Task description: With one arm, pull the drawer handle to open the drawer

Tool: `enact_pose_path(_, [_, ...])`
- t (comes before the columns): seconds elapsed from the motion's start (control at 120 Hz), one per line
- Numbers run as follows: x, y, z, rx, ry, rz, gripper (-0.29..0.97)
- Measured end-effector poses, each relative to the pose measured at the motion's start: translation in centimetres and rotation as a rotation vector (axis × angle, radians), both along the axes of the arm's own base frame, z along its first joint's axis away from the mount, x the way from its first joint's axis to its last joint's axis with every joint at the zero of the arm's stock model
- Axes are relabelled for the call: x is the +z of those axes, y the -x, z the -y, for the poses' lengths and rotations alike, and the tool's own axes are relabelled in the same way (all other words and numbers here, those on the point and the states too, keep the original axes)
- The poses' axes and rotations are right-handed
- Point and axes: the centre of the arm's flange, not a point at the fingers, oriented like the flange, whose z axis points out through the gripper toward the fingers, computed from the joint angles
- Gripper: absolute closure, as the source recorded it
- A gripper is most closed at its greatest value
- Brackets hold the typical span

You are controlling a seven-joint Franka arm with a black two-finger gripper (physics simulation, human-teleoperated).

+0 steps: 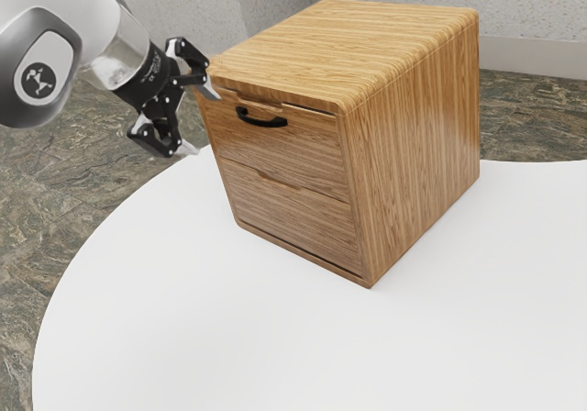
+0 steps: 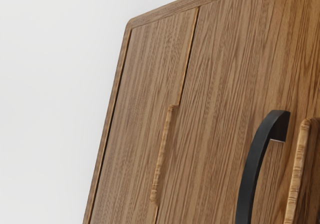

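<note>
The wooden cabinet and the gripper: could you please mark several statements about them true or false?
1. The gripper is shut on the black handle. False: it is open and off the handle, toward the exterior view's left of it.
2. The black handle is on the upper drawer. True.
3. The wooden cabinet stands on a white table. True.
4. The lower drawer has a black handle too. False: it has a wooden ridge.

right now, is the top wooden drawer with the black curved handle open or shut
Shut. The top wooden drawer sits flush with the lower drawer front; no gap shows around it.
</note>
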Motion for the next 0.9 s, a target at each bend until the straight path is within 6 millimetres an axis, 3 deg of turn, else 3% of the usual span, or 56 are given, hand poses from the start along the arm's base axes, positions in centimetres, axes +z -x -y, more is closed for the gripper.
enact_pose_path(0.233, [-1.1, -1.0, -2.1, -0.006, -0.015, 0.033, 0.11])
enact_pose_path(0.617, [-2.7, -2.0, -1.5, -0.060, -0.052, 0.058, 0.13])
enact_pose_path(0.9, [-5.0, -4.9, 0.2, -0.102, -0.065, 0.104, 0.15])
